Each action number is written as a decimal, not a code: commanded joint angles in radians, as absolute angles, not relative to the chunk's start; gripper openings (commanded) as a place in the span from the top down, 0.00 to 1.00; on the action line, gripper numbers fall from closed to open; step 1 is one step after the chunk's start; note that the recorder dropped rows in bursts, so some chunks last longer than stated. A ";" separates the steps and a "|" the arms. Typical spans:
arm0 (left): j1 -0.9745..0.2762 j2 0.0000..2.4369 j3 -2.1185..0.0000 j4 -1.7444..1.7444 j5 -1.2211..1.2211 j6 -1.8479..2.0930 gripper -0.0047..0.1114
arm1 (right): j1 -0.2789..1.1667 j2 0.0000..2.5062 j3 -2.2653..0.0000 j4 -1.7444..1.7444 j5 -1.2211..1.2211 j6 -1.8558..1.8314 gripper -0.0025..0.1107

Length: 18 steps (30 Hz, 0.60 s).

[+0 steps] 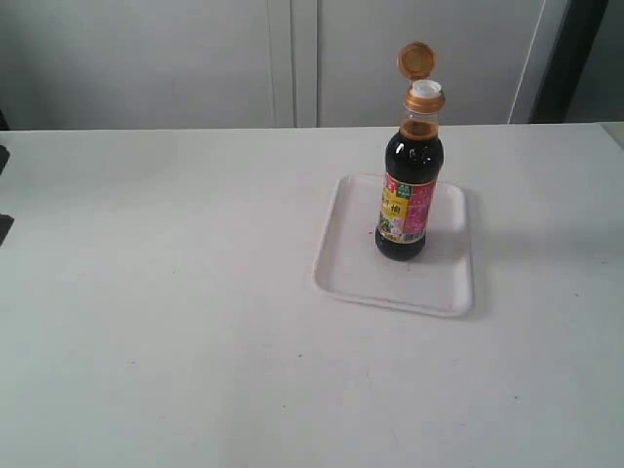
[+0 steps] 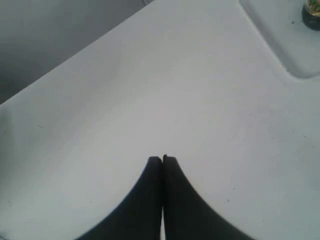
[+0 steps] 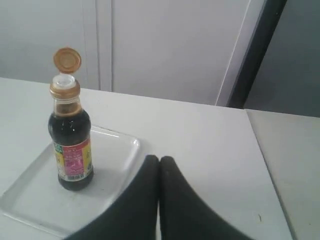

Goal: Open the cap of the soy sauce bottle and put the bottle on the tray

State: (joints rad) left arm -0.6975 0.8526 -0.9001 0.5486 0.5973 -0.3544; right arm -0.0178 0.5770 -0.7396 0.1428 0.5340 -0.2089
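The soy sauce bottle [image 1: 409, 190] [image 3: 71, 145] stands upright on the white tray [image 1: 351, 263] [image 3: 30, 195], dark liquid up to its neck. Its copper-orange cap [image 1: 416, 60] [image 3: 67, 60] is flipped up on its hinge, and the white spout [image 1: 425, 88] shows below it. A corner of the tray [image 2: 280, 40] and the bottle's base [image 2: 312, 14] appear in the left wrist view. My left gripper [image 2: 162, 159] is shut with nothing in it, over bare table well away from the tray. My right gripper [image 3: 159, 159] is shut and empty, beside the tray and apart from the bottle. Only dark parts of my left gripper show in the exterior view, at the left edge.
The white table [image 1: 175, 292] runs back to a pale wall with panel seams [image 1: 292, 58]. A dark vertical strip [image 1: 575, 58] stands at the back right. A second table surface [image 3: 290, 165] adjoins on the right in the right wrist view.
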 commanded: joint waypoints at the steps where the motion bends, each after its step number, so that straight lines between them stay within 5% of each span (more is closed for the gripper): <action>1: -0.699 0.774 -0.847 0.536 0.541 -0.387 0.96 | -0.020 0.473 -0.682 0.153 0.492 -0.204 0.98; 18: -0.699 0.540 -0.685 0.443 0.434 -0.393 0.96 | -0.020 0.261 -0.515 0.153 0.405 -0.206 0.98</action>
State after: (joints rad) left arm -0.6975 0.5844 -0.7026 0.4584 0.4547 -0.3837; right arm -0.0178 0.2806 -0.5368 0.1521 0.4111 -0.2089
